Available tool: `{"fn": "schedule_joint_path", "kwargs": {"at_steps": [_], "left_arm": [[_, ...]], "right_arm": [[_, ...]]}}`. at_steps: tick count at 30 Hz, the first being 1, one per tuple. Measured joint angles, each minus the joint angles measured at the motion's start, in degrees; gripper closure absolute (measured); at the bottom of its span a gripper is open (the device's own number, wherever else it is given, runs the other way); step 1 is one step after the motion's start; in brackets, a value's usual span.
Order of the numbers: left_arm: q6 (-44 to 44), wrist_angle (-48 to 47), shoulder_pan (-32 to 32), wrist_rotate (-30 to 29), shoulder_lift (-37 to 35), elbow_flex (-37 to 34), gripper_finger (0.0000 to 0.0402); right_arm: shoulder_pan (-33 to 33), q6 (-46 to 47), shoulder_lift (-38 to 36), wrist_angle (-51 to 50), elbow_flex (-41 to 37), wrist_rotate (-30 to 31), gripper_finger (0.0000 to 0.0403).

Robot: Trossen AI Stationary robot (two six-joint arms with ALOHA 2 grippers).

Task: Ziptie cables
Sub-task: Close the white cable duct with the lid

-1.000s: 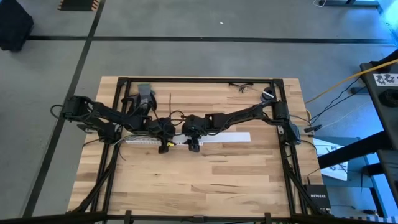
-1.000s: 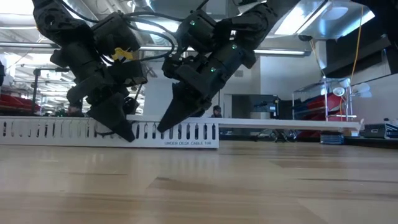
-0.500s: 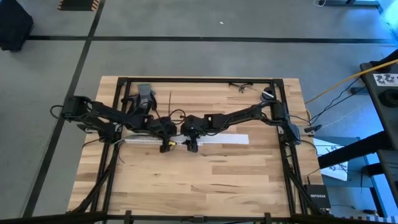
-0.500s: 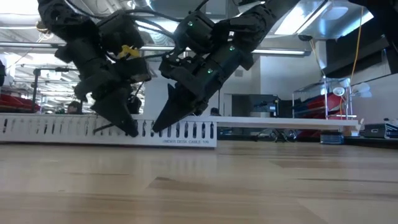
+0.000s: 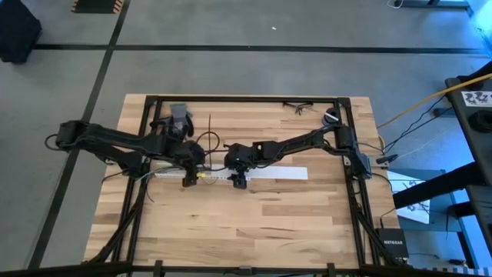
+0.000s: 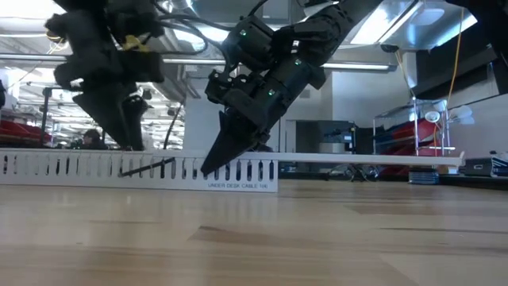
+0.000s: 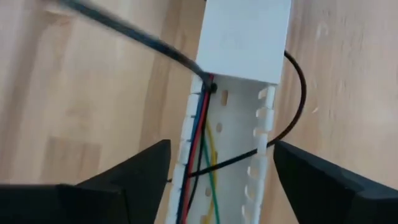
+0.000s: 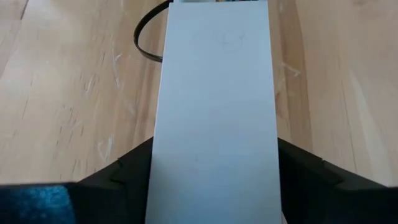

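High view — both end effectors open over white channel (image 5: pixel 261 173).

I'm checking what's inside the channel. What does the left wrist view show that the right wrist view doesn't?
Only the left wrist view shows the open slotted part of the white channel, with coloured cables lying inside it and a black ziptie reaching in at the lid's edge. Only the right wrist view shows the long plain lid with nothing on it. Both share the channel on the wooden table, straddled by open fingers, and a dark loop beside it.
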Motion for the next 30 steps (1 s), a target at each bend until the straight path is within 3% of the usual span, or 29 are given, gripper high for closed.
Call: {"fn": "schedule_joint_path", "kwargs": {"at_steps": [5,16,22,27,30], "left_arm": [[3.14,4.42,-0.81,-2.16,-1.92,-3.29,0.0123],[2.05,25.78,-0.92,1.1,-1.03,-15.28,0.0126],[0.24,35.65,-0.92,1.29,-1.05,-19.78,0.0178],[-0.35,37.08,-0.92,1.37,-1.0,-20.51,0.022],[-0.42,37.62,-0.92,1.4,-0.98,-20.6,0.0228]], "right_arm": [[0.0,-0.05,-0.02,0.02,-0.02,-0.02,0.0142],[0.0,-1.2,-0.04,-0.83,-0.09,-0.03,0.0142],[0.0,-1.37,-0.04,-0.98,-0.13,-0.04,0.0148],[-0.01,-1.33,-0.04,-0.61,-0.18,-0.61,0.0187],[-0.07,-1.31,-0.04,0.28,-0.3,-1.49,0.019]]}}
